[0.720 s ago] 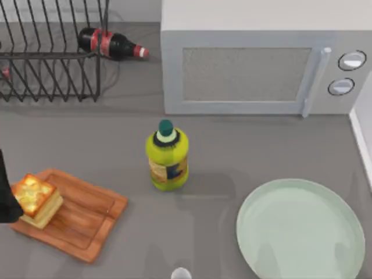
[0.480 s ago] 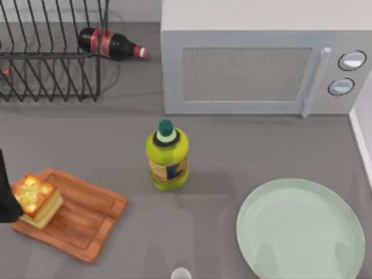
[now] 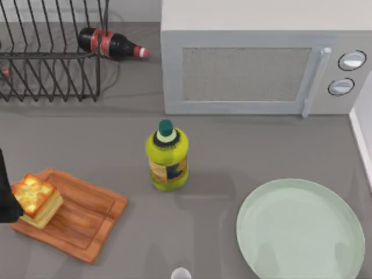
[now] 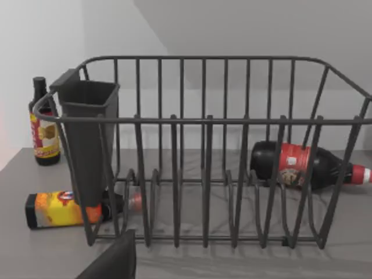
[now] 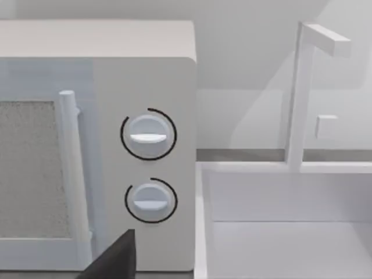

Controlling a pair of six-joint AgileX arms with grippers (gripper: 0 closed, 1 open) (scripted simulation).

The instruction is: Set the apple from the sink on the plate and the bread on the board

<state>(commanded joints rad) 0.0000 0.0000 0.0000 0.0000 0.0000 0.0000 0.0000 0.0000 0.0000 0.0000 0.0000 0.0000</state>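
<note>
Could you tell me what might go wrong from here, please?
The thick toasted bread slice sits at the outer corner of the reddish-brown wooden board, partly overhanging, beside the dark left arm; a brush could push it off. The upright yellow-green bottle stands between the board and the pale mint-green round plate, where a crossing arm could topple it.

Left arm (image 3: pixel 6 195) a matte black, smooth, rounded shape at the worktop's left edge, no cables, screws or markings discernible, dark charcoal wedge-shaped claw finger (image 4: pixel 113 261) with flat faces, similar dark angular finger (image 5: pixel 113 257) on the right wrist
</note>
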